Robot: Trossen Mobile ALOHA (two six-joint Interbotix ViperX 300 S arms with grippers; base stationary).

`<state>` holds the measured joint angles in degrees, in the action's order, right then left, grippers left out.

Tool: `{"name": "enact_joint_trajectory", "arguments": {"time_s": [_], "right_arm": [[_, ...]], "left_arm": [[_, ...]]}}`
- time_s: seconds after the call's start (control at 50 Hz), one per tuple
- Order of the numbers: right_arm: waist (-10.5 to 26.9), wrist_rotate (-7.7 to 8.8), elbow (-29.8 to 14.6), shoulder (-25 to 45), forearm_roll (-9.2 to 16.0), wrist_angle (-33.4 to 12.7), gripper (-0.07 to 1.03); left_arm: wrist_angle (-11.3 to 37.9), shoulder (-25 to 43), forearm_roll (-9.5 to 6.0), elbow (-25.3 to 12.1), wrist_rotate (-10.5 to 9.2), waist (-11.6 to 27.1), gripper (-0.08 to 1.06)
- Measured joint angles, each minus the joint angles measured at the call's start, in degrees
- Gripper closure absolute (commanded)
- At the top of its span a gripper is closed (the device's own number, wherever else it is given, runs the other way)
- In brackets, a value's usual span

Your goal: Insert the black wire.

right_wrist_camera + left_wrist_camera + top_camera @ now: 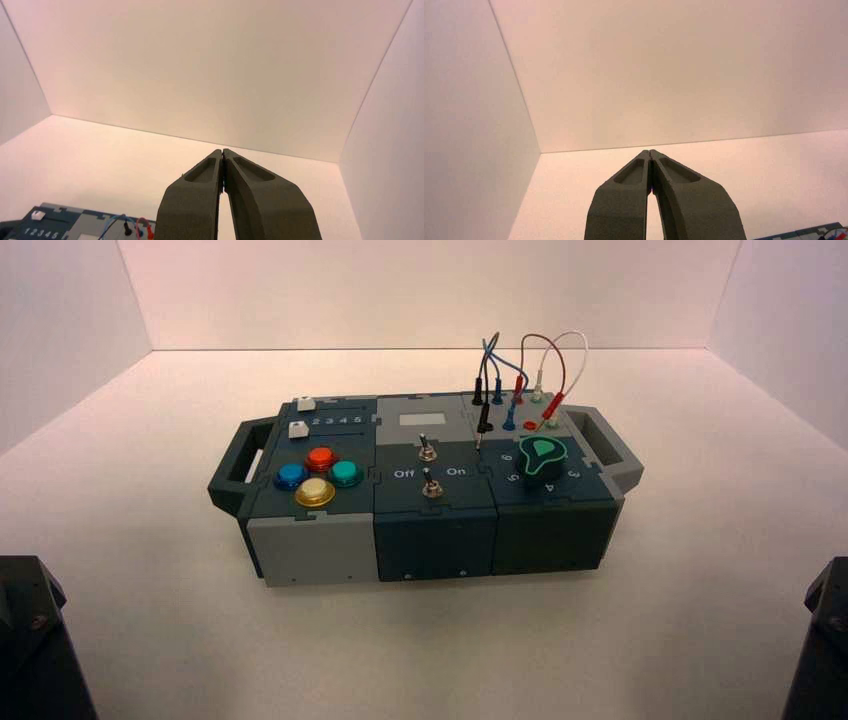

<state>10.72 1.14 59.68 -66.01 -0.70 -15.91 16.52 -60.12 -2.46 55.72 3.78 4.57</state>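
Note:
The black wire (487, 348) arcs over the back right of the box (430, 530). One black plug (478, 391) stands in a socket in the back row. The other black plug (484, 416) hangs free in front of it, its silver pin bare and pointing down at the box top. A black plug also shows in the right wrist view (127, 229). My left gripper (650, 151) is shut and empty, parked at the near left, far from the box. My right gripper (222, 150) is shut and empty, parked at the near right.
Blue (508, 368) and white (580, 340) wires stand plugged next to the black one; the red wire's front plug is out of its socket. A green-topped knob (541, 458), two toggle switches (428, 465) and coloured buttons (318, 476) sit on the box top. Handles (231, 475) stick out at both ends. White walls enclose the table.

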Motion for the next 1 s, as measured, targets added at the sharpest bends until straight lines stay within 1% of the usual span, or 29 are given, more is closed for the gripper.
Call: {"name": "enact_joint_trajectory", "arguments": {"time_s": [0.16, 0.64, 0.72, 0.84, 0.86, 0.92, 0.98, 1.0], "right_arm": [[-1.2, 0.09, 0.0, 0.0, 0.0, 0.0, 0.98], [-1.2, 0.09, 0.4, 0.0, 0.5, -0.3, 0.98], [-1.2, 0.0, 0.8, 0.2, 1.1, -1.6, 0.98], [-1.1, 0.0, 0.9, 0.8, 2.9, -5.7, 0.97], [-1.1, 0.0, 0.9, 0.8, 3.0, -5.8, 0.97], [-0.7, 0.09, 0.9, 0.8, 3.7, -8.2, 0.92], [-0.6, 0.09, 0.9, 0.9, 4.1, -9.6, 0.9], [-0.6, 0.09, 0.9, 0.9, 4.6, -10.8, 0.89]], "left_arm": [[0.0, -1.6, 0.0, 0.4, 0.0, 0.0, 1.01], [-0.2, -1.2, -0.09, 1.0, -0.09, 0.0, 1.01], [0.3, -0.4, -0.35, 1.2, -0.18, 0.1, 1.01], [2.0, 1.0, -0.53, 1.1, -0.26, 1.5, 1.01], [2.0, 1.0, -0.53, 1.2, -0.26, 1.5, 1.01], [3.3, 1.8, -0.53, 1.1, -0.35, 2.9, 1.01], [3.9, 2.1, -0.53, 1.1, -0.35, 3.7, 1.01], [4.4, 2.4, -0.53, 1.2, -0.26, 4.7, 1.01]]}}
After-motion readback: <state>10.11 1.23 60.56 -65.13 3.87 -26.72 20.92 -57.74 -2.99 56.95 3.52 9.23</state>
